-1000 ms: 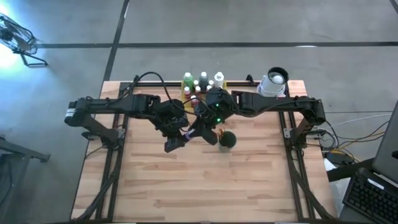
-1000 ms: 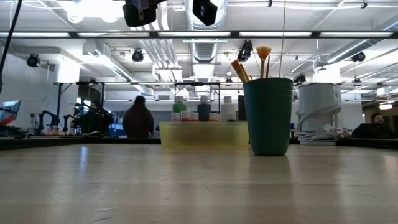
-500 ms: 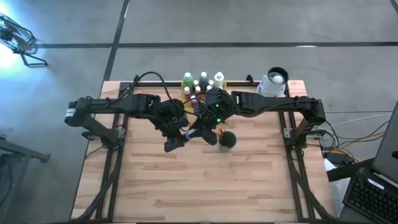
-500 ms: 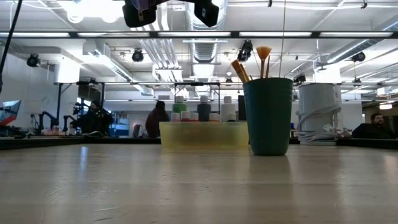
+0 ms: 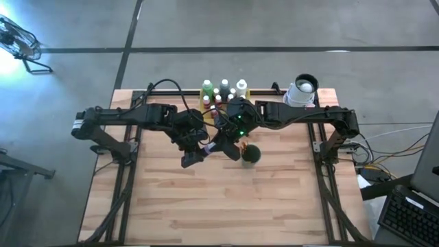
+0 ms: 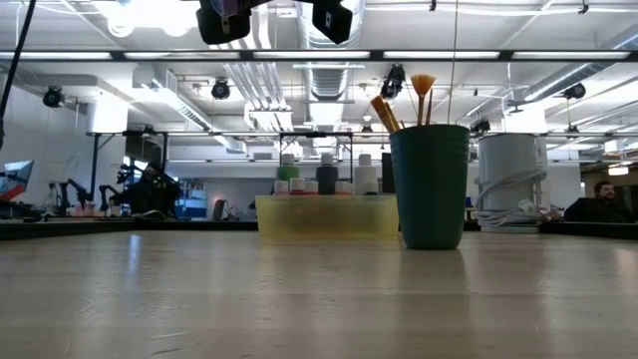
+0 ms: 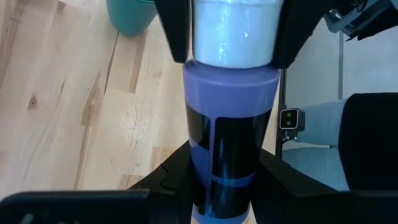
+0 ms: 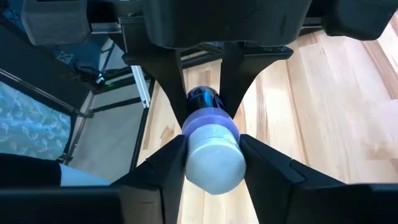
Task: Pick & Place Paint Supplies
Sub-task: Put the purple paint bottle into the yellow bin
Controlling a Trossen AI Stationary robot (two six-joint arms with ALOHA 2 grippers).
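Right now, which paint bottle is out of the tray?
The purple bottle: held aloft between left gripper and right gripper; the others stand in the yellow tray.

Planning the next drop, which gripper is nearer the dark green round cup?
Right. The right gripper hangs beside the dark green round cup; the left gripper is farther off.

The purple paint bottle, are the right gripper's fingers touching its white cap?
Touching. The right wrist view shows both fingers pressed against the white cap of the purple paint bottle, no gap either side.
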